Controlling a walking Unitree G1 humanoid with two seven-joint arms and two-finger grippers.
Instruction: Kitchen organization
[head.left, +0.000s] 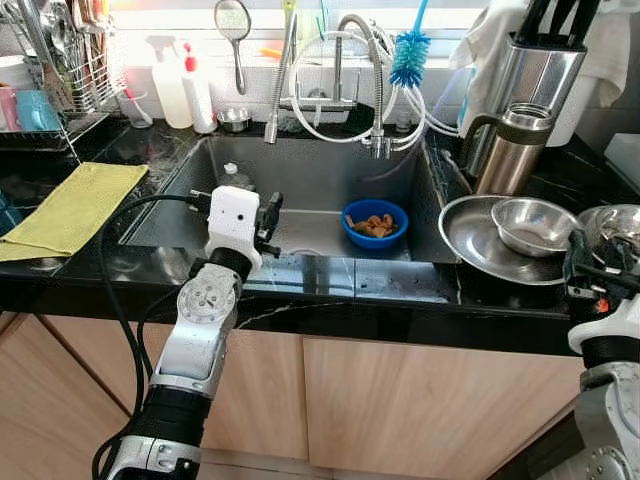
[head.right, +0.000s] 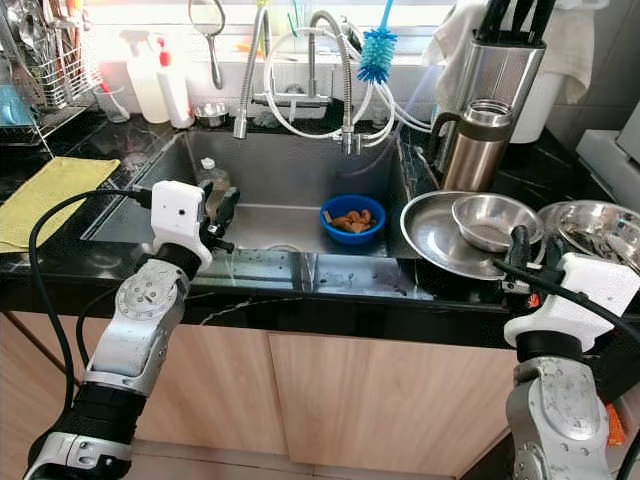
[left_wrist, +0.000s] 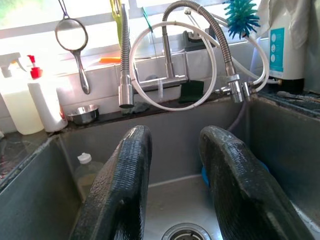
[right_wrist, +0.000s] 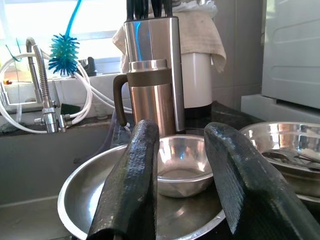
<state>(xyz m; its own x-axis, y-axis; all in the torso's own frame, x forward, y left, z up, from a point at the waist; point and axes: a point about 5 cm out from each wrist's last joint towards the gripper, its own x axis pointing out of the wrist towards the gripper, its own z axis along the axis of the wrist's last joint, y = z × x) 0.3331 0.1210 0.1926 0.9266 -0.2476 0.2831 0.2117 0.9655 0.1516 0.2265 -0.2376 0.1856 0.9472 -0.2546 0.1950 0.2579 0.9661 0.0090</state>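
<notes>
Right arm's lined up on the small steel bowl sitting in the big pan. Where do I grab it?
Probably the near rim of the small bowl, from the front: one finger inside, one outside. The right gripper is open and faces it; the walls flare.

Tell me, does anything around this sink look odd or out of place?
Yes: a blue bowl holding brown food bits sits down inside the sink, and a small bottle stands in the sink's back left corner. Nothing looks spilled or broken.

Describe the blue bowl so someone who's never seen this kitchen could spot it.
Find the steel sink set in the black counter. The blue bowl sits on its floor, toward the robot's right, holding brown pieces; the bowls beside the sink are bare steel.
</notes>
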